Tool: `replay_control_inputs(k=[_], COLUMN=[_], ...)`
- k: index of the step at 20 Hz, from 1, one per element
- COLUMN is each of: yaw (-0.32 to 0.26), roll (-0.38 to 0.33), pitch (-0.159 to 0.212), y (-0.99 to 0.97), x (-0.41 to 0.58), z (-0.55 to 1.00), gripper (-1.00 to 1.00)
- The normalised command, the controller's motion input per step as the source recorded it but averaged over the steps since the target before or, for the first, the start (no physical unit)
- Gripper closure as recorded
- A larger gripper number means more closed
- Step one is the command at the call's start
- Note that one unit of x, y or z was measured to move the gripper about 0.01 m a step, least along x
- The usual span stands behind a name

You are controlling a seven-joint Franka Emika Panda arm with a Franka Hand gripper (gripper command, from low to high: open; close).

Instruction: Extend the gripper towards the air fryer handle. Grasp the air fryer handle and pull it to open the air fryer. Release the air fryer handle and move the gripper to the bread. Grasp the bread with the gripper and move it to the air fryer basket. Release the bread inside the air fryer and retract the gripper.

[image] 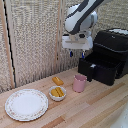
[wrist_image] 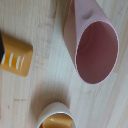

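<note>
Gripper (image: 76, 53) hovering above pink cup (image: 79, 83), fingers spread wide
No legible writing; black air fryer basket (image: 98, 68) pulled out, golden bread (image: 58, 80) on wooden table (image: 95, 107)

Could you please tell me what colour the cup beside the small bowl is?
The cup is pink, clearest in the wrist view.

pink cup (image: 79, 83) upright on the wooden counter (image: 100, 107), beside a small bowl (image: 57, 93) of golden sticks; patterned plate (image: 26, 104) nearby

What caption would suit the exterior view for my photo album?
A white robot arm's gripper hovers above a pink cup and bread, beside the air fryer with its basket pulled open.
</note>
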Motion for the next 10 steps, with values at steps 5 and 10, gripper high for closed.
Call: replay_control_inputs(k=[5,10], yaw=[0.256,0.245], roll=[0.149,0.160], pitch=[0.010,0.000], y=[0.18,0.20], x=[0.443,0.456], z=[0.01,0.00], gripper=[-1.00,-1.00])
